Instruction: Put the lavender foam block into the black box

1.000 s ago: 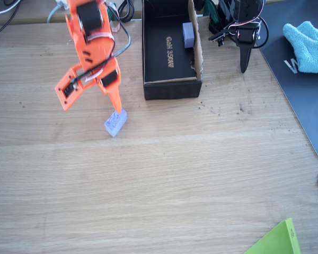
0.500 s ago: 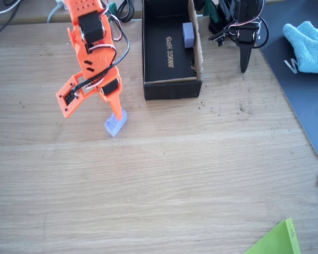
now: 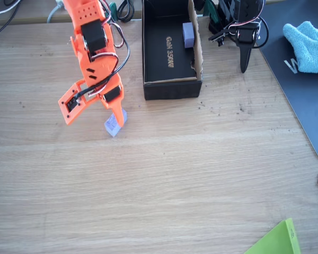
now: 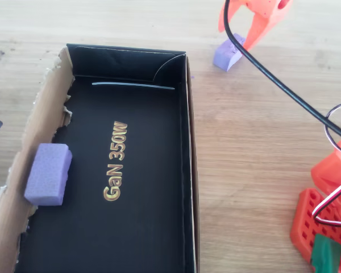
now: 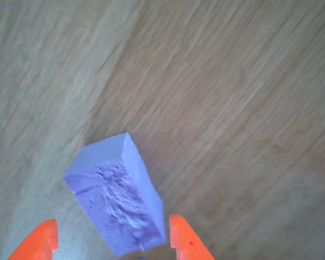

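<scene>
**Two foam blocks, one boxed and one on the table under the gripper**

Two orange fingers of the gripper stand spread apart, one on either side of the lavender foam block in the wrist view, with a gap showing between each tip and the foam; nothing is held. The block lies flat on the wooden table, rough bumpy face up, its near end between the fingertips.

From the fixed view, the orange arm reaches down to the block, which sits out on the bare wood to the left of the black box and well apart from it. The overhead view shows the same block on the open wood to the lower left of the box, with the orange gripper tip over it. Inside the box, a smoother squarish lavender block rests against the brown cardboard flap, beside the gold "GaN 350W" lettering.

A blue cloth lies on a dark mat at the fixed view's right.
</scene>
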